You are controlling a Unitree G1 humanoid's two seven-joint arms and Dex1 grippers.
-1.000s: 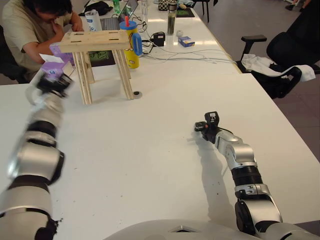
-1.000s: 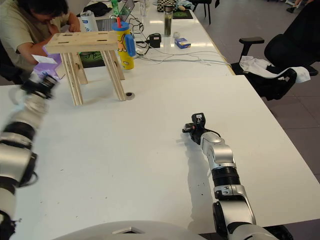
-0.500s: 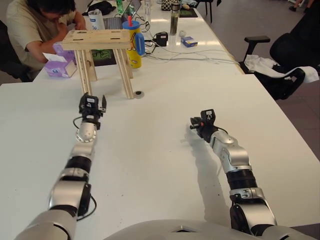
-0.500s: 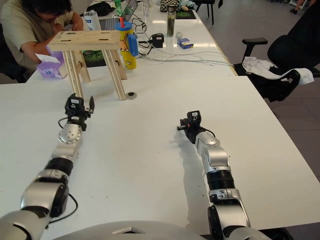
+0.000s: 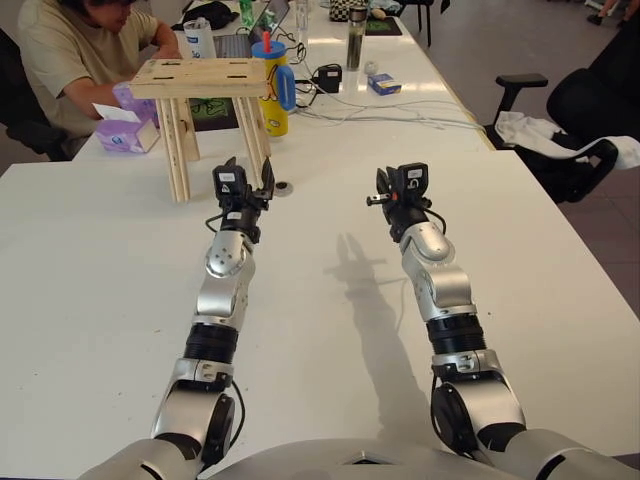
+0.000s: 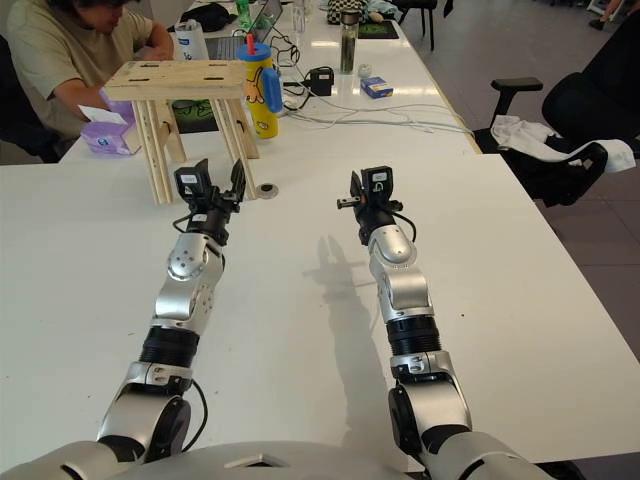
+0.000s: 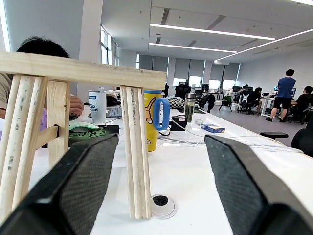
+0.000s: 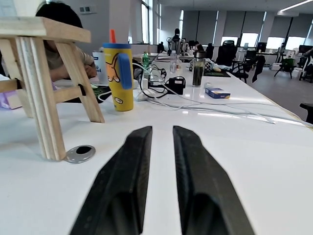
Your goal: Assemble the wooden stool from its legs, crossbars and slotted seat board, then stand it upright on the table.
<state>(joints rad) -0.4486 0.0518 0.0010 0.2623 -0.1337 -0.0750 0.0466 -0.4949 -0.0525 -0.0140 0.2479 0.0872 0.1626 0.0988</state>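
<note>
- The wooden stool (image 5: pixel 205 100) stood upright on its legs at about 11 o'clock on the table (image 5: pixel 330 300). Its slotted seat board (image 5: pixel 200 77) was on top and a crossbar (image 7: pixel 44 138) sat between the legs.
- Judged from that, the assembly looked finished and the task was at its last step, with the stool set down and let go.
- The next move probably called only for drawing the arms clear without nudging the near leg (image 7: pixel 137 152).
- The left arm lay stretched forward low over the table, pointing to 12 o'clock. The left gripper (image 5: pixel 250 178) was at about 5 o'clock of the stool, just beside that leg and apart from it. Its pads (image 7: pixel 83 186) were spread wide and held nothing.
- The right arm reached forward alongside, with the right gripper (image 8: pixel 161 134) at 3 o'clock of the left one and well apart from the stool. Its fingers (image 8: pixel 132 161) were drawn nearly together, leaving only a slit, and were empty.
- A round grommet (image 5: pixel 276 188) lay in the table by the near leg.
</note>
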